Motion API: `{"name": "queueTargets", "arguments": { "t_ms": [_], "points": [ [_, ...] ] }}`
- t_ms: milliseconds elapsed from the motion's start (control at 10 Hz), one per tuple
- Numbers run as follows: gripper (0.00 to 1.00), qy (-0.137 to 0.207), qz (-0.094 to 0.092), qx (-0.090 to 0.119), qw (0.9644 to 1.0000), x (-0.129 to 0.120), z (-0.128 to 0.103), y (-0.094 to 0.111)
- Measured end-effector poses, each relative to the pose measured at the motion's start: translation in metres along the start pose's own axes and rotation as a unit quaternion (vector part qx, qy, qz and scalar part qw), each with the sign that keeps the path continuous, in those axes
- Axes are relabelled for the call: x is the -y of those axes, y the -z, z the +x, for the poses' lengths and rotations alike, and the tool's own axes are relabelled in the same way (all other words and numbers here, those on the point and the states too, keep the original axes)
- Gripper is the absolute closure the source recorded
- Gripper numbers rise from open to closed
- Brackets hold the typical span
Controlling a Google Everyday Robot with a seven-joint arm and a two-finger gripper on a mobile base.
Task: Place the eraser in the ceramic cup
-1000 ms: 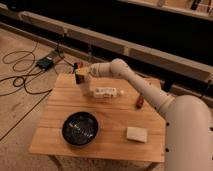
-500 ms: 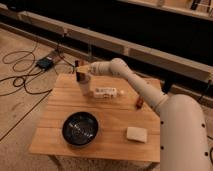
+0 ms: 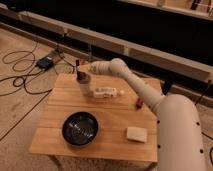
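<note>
The off-white ceramic cup [image 3: 84,86] stands upright near the far left of the wooden table [image 3: 110,115]. My gripper [image 3: 83,71] is right above the cup's mouth, at the end of the arm reaching in from the right. It is starting to let go of the eraser [image 3: 78,69], a small dark block upright with its reddish end on top. The eraser's lower end is at the cup's rim on the left side. Whether it touches the rim is not clear.
A white labelled bottle [image 3: 105,92] lies on its side just right of the cup. A wide black bowl [image 3: 80,128] sits at the front left, a flat beige block [image 3: 136,134] at the front right, and a reddish-brown oblong thing [image 3: 139,103] by the right edge. Cables and a blue box [image 3: 45,63] lie on the floor to the left.
The gripper, now starting to let go of the eraser, has shifted only slightly over the cup. Nothing else on the table has moved.
</note>
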Motion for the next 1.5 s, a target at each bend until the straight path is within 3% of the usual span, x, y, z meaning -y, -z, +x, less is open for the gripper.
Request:
{"name": "queueTargets", "arguments": {
  "t_ms": [400, 600, 1000, 1500],
  "points": [
    [0.37, 0.008, 0.005, 0.007, 0.9999, 0.0105, 0.0014, 0.0011],
    [0.23, 0.008, 0.002, 0.008, 0.9999, 0.0099, 0.0015, 0.0017],
    [0.2, 0.007, -0.011, 0.016, 0.9998, 0.0015, -0.0027, 0.0069],
    [0.2, 0.007, -0.012, 0.015, 0.9998, 0.0014, -0.0017, 0.0061]
  ]
}}
